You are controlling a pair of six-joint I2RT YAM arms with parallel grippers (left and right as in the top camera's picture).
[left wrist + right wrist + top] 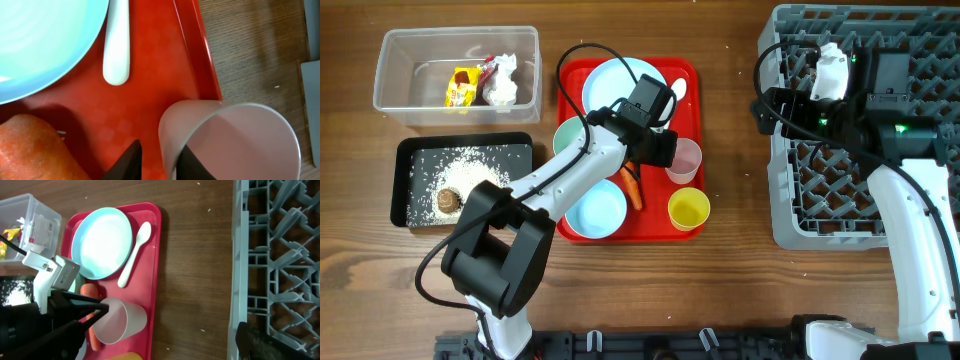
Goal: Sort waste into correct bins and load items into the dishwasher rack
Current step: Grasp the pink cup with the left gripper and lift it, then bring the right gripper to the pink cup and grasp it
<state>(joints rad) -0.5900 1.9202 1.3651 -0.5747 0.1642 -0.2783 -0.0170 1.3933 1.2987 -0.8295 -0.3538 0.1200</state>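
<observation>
The grey rack [840, 190] sits at the right of the worktop. The right claw [265, 345] hangs over its near-left corner, with only a dark sliver showing in its own camera, but it is open. The red tray [692, 72] lies mid-worktop and carries the plate [620, 85], two bowls, the pink cup [685, 160], a yellow cup [688, 208], a carrot [633, 187] and a spoon [678, 90]. The left claw [160, 156] straddles the pink cup's rim, one finger inside and one outside. Red tray shows between the outer finger and the wall, so it looks parted and not yet pinching. The main risk is in the squeeze. If only one finger meets the thin, smooth wall first, it may shove the light cup across the tray or tip it over instead of gripping it. A one-wall pinch is also weak, so the cup could swivel or slip out on the lift. The carrot lies just beside the outer finger and could be nudged. The right arm hanging over the rack waits to take the cup when the left arm carries it across.
</observation>
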